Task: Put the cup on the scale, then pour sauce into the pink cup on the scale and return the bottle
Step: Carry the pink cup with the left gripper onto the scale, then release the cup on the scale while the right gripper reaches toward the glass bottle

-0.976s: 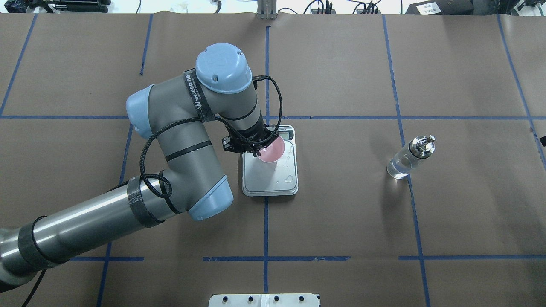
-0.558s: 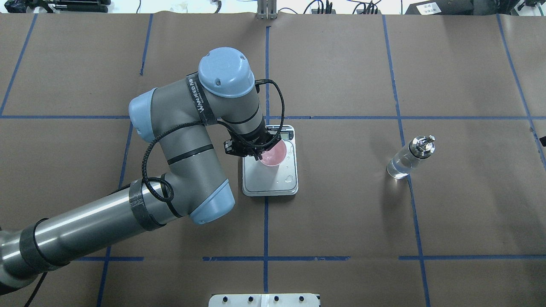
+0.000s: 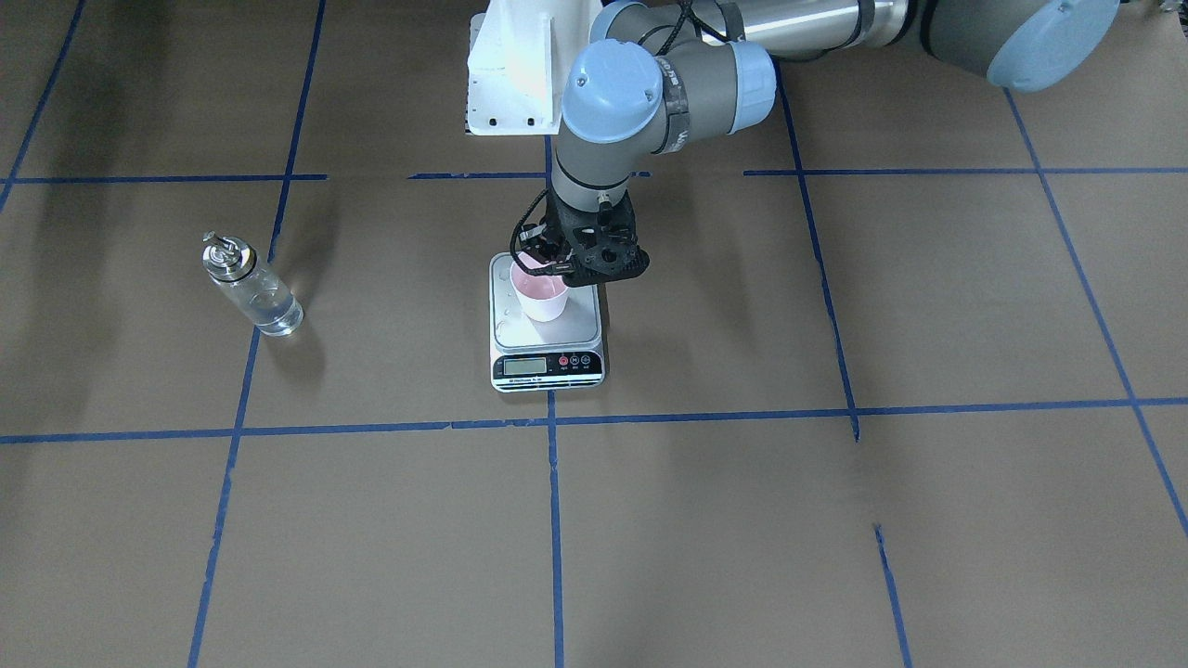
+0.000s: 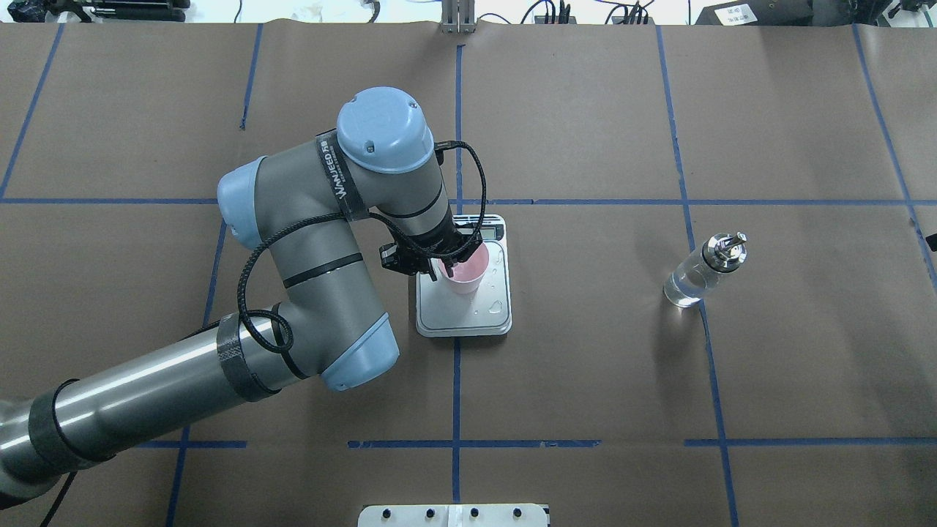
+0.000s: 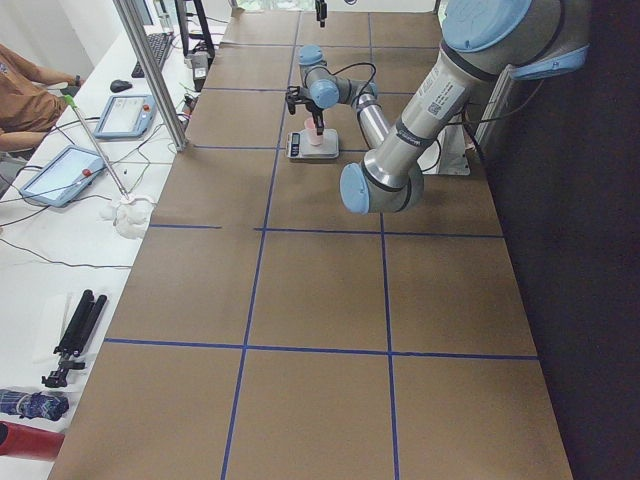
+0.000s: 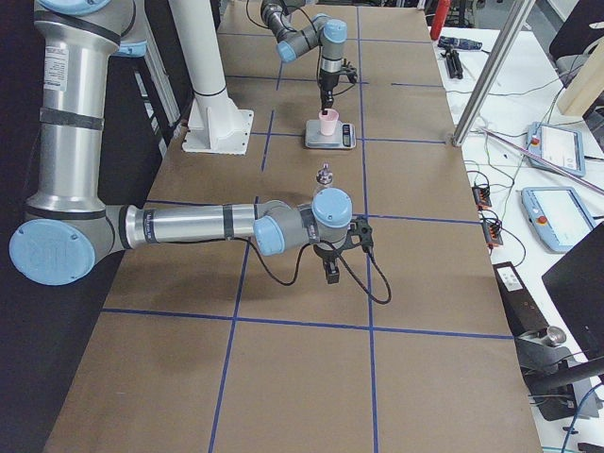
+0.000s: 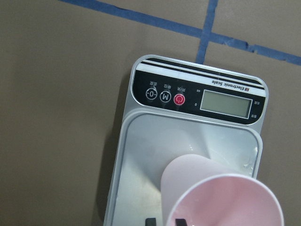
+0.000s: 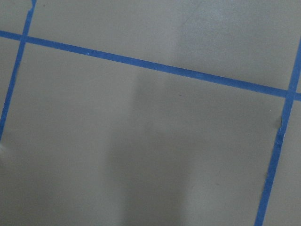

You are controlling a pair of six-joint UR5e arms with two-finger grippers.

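The pale pink cup (image 4: 468, 272) stands on the silver platform of the scale (image 4: 483, 316), near its middle. My left gripper (image 4: 440, 271) is letting go of the cup's rim, one finger inside and one outside. In the left wrist view the cup (image 7: 221, 200) fills the lower right, above the scale (image 7: 141, 155), with the fingertips (image 7: 150, 221) at the bottom edge. The clear glass bottle (image 4: 699, 272) with clear sauce stands upright far to the right, untouched. My right gripper (image 6: 330, 269) shows only in the exterior left and right views, near the table; I cannot tell whether it is open or shut.
Water drops lie on the scale's platform. Brown paper with blue tape lines (image 4: 455, 366) covers the table. The robot's white base plate (image 3: 506, 83) is behind the scale. The right wrist view shows only paper and tape.
My left gripper has begun to open and let go of the pink cup on the scale. The bottle has not moved.
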